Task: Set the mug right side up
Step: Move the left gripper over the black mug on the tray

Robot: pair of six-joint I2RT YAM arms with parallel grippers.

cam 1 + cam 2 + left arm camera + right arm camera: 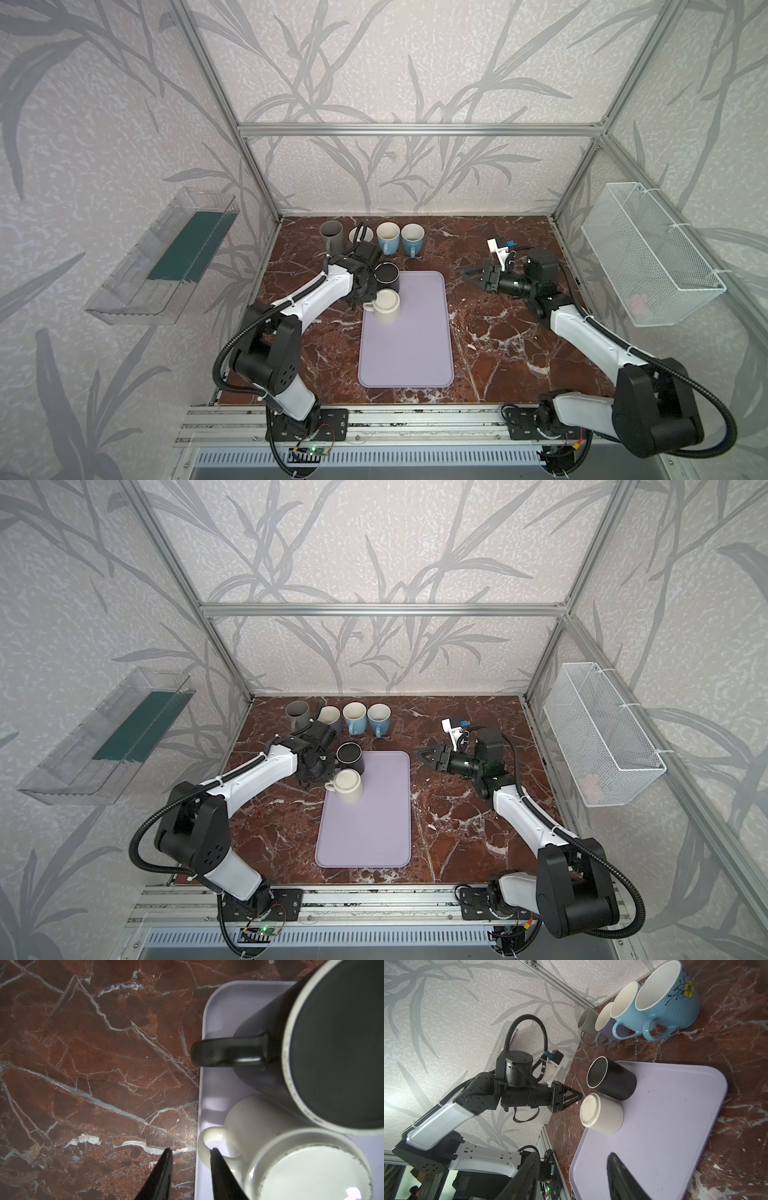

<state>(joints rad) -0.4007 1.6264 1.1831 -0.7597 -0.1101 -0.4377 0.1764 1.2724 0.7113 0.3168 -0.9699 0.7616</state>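
A cream mug [386, 305] [348, 785] [602, 1113] stands base up near the far-left corner of the lavender tray [407, 353] [654, 1126], with its handle pointing left. My left gripper [359, 303] [191, 1150] [580, 1097] is open and points down at that handle. In the left wrist view one finger sits inside the handle loop of the cream mug [291, 1157]. The other finger stands outside the loop over the marble, with a gap to the handle. My right gripper [467, 273] [573, 1155] hovers open to the right of the tray, holding nothing.
A black mug [386, 277] [332, 1043] stands base up on the tray, touching the cream one. A grey mug [331, 235] and two blue mugs [388, 237] line the back wall. A wire basket [652, 249] hangs on the right wall and a clear bin [166, 257] on the left.
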